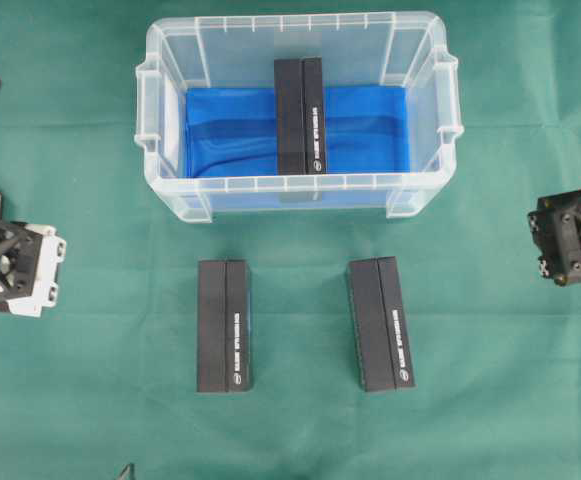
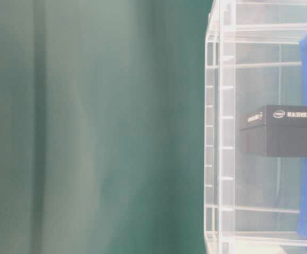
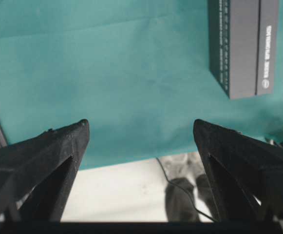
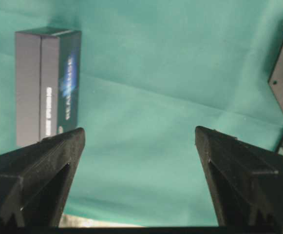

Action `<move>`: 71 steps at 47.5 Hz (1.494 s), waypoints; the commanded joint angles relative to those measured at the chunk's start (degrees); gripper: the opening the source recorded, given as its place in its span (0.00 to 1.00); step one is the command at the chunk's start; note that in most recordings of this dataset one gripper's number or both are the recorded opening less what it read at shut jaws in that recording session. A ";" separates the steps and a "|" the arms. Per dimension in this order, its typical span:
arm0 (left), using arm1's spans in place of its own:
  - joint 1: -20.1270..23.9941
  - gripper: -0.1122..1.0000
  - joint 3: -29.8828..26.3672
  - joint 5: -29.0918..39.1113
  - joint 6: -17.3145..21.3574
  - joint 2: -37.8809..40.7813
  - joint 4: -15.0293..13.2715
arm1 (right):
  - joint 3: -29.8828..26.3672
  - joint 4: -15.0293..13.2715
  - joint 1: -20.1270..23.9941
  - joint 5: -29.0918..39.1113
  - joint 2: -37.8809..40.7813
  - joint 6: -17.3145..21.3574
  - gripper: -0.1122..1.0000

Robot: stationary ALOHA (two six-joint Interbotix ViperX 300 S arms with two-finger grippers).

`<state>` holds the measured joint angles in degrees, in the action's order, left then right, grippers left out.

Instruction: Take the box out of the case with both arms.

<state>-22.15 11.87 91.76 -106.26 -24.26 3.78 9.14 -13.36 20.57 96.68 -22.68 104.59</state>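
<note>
Fingers wide apart on both my arms, nothing between them. Left fingers (image 3: 140, 146) hang over green cloth, tips well apart, only cloth and a strip of pale floor seen through the gap. Right fingers (image 4: 139, 151) the same: spread, empty, green cloth below.

Overhead: left arm (image 1: 10, 265), the one with white blocks at its end, sits at the left edge of the worktop (image 1: 490, 400). Right arm (image 1: 573, 238) sits at the right edge. Both well apart from the case (image 1: 295, 190).

Case stands at the back middle of the worktop, clear plastic, blue sheet (image 1: 230, 135) on its floor. One black box (image 1: 299, 115) still inside, in the middle, long side running front to back, reaching the front wall. Table-level view shows that box (image 2: 282, 129) through the clear wall, white lettering on its side.

Two more black boxes lie on the cloth in front of the case: left one (image 1: 223, 325) straight, right one (image 1: 380, 322) slightly skewed. They are apart from each other and from the case. Left wrist view catches a box (image 3: 243, 46) at upper right; right wrist view catches one (image 4: 46, 85) at upper left, beyond the fingers.
</note>
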 commanded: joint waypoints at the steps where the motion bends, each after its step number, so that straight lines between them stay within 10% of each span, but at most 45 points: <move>1: -0.18 0.92 -0.62 -0.18 -0.18 -0.53 0.00 | -0.44 -0.09 0.35 0.09 -0.44 0.09 0.93; 31: 2.72 0.92 -1.05 1.05 2.20 0.18 0.09 | -0.09 -0.18 -2.90 0.35 -0.53 -1.67 0.93; 71: 26.10 0.92 -0.62 2.37 25.66 -0.35 0.09 | 2.99 -0.26 -31.38 -2.11 -3.43 -29.44 0.93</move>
<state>2.20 11.69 94.04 -81.39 -23.82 3.69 12.57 -13.45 -8.96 95.54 -25.49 76.20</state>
